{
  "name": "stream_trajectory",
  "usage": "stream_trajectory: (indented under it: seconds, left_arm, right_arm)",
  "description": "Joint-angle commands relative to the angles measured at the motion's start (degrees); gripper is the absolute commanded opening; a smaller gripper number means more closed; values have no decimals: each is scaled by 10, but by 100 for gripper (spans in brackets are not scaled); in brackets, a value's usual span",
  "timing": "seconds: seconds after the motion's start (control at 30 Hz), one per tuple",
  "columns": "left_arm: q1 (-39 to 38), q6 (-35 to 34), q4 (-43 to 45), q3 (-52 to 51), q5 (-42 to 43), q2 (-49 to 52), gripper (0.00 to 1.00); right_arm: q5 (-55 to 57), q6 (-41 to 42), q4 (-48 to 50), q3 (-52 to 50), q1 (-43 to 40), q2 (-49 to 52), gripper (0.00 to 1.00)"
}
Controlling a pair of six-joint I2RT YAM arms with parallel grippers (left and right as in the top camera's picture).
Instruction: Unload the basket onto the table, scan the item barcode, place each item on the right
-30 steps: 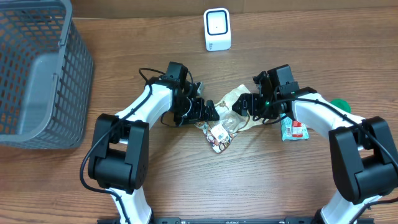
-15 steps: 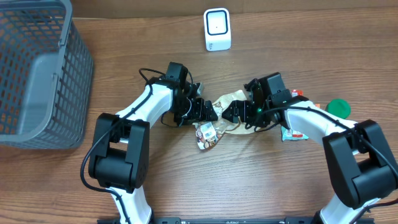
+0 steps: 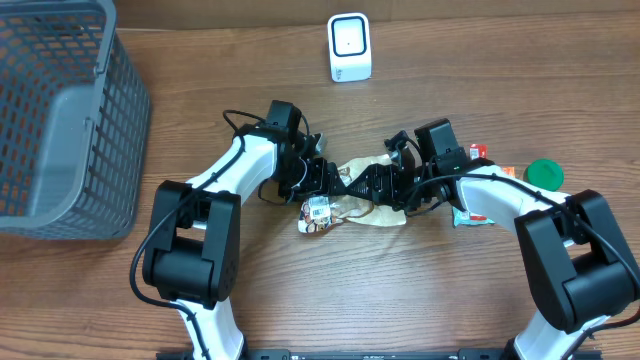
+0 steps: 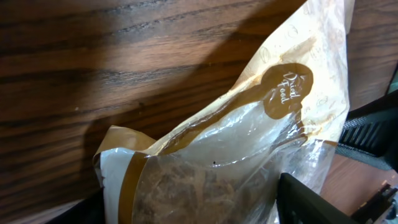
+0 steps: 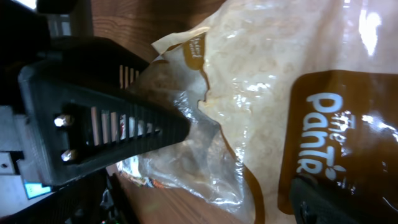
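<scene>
- Bag [image 3: 360,165] lies flat on the table [image 3: 420,290] at the centre of the overhead frame, between the two arms.
- Its long axis runs left to right. A crumpled end with a small printed label [image 3: 318,212] points to the lower left, and the other end goes under the right arm.
- In the left wrist view a clear window faces up, with a brown "Dried Food" badge towards the upper right.
- In the right wrist view a brown panel with white lettering sits at the right edge.
- Left gripper [image 3: 338,181] is over the bag's left half with its fingers either side of the film. I cannot tell whether it pinches the bag.
- Right gripper [image 3: 378,186] is over the middle, just beside the left one. Its jaws are spread wide with the bag between the tips, and no grip shows.
- Scanner [image 3: 349,47] stands at top centre, with bare wood between it and the bag.
- Basket [image 3: 110,150] fills the upper left, well apart from the bag.
- At the right a packet [image 3: 472,210] lies beside the right arm, with a green lid [image 3: 545,173] past it.
- A wide strip of bare wood lies below the bag.
</scene>
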Motion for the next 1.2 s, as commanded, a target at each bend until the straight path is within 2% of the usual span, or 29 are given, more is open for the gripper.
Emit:
stream_trajectory:
  seconds: [0.0, 0.17, 0.27, 0.47, 0.67, 0.9, 1.03, 1.17]
  left_arm:
    - [-4, 3, -2, -20, 34, 40, 60]
    - [15, 5, -9, -4, 95, 40, 35]
    - [33, 19, -25, 10, 129, 40, 25]
    - [66, 57, -63, 26, 168, 40, 24]
    - [96, 93, -106, 50, 172, 40, 22]
    - [119, 142, -181, 102, 178, 40, 22]
    - [123, 181, -224, 132, 216, 40, 23]
    - [123, 189, -257, 161, 217, 40, 24]
  right_arm:
    - [-47, 0, 7, -3, 10, 5, 99]
    - [-47, 0, 7, -3, 10, 5, 100]
    - [-50, -23, 7, -2, 10, 4, 100]
    - [-51, -36, 1, 2, 10, 0, 100]
    - [-29, -119, -118, 60, 9, -23, 100]
    - [-8, -118, -178, 122, -25, -35, 100]
    - [-8, -119, -193, 123, -54, -35, 100]
    - [-9, -119, -223, 123, -85, -35, 100]
